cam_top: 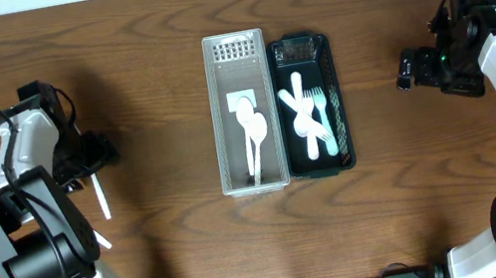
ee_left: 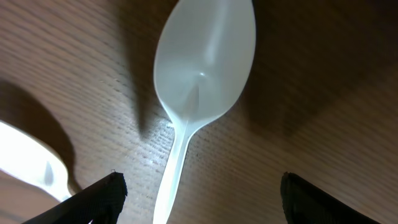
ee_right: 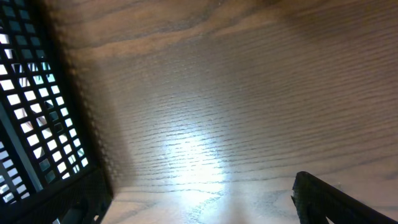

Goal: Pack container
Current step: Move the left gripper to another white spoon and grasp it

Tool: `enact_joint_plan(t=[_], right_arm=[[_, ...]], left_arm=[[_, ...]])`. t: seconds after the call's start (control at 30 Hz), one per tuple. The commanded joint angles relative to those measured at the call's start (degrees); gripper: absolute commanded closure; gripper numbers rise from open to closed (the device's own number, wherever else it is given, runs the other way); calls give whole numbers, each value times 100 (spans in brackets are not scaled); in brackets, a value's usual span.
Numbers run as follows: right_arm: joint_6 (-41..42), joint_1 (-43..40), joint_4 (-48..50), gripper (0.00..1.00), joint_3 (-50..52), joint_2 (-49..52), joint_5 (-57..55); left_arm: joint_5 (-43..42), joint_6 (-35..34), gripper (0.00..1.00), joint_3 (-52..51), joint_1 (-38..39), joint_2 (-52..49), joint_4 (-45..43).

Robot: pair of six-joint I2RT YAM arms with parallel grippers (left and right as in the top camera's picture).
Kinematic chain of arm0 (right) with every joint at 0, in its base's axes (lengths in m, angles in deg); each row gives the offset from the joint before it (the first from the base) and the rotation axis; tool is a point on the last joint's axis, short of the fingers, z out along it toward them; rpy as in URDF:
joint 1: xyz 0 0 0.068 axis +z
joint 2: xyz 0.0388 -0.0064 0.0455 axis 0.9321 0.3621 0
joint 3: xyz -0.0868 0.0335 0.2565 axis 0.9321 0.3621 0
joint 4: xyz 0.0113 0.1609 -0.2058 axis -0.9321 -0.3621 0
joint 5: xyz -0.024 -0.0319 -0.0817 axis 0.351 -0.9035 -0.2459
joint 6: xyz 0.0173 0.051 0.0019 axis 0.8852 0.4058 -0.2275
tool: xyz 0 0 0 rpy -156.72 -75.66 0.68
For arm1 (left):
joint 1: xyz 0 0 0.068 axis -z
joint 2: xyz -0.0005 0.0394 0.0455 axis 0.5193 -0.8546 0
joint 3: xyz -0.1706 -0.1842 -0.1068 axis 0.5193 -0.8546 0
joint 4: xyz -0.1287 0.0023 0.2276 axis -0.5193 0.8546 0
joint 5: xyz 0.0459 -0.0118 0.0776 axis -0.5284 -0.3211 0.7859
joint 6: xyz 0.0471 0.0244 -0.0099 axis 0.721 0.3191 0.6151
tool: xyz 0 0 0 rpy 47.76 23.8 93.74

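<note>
A white plastic spoon (ee_left: 202, 68) lies on the wooden table, bowl up. Its handle runs between the two fingers of my left gripper (ee_left: 199, 199), which is open and low over it, not closed on it. In the overhead view the left gripper (cam_top: 99, 152) is at the far left, with a white utensil handle (cam_top: 99, 198) beside it. A clear container (cam_top: 220, 113) in the middle holds white spoons. A black mesh container (cam_top: 336, 94) next to it holds white forks and other cutlery. My right gripper (cam_top: 408, 70) is open and empty over bare table, right of the black container (ee_right: 31, 112).
Another white utensil (ee_left: 28, 158) lies at the left edge of the left wrist view. The two containers stand side by side, touching, at the table's centre.
</note>
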Motion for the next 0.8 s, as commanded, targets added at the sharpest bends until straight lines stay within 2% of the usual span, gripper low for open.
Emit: enact_joint_plan(t=[0.0, 0.77], right_arm=[[-61, 7, -4, 1, 42, -20, 39], [-61, 7, -22, 1, 42, -20, 42]], left_arm=[[0, 142, 18, -35, -15, -205, 9], [203, 140, 18, -286, -15, -293, -162]])
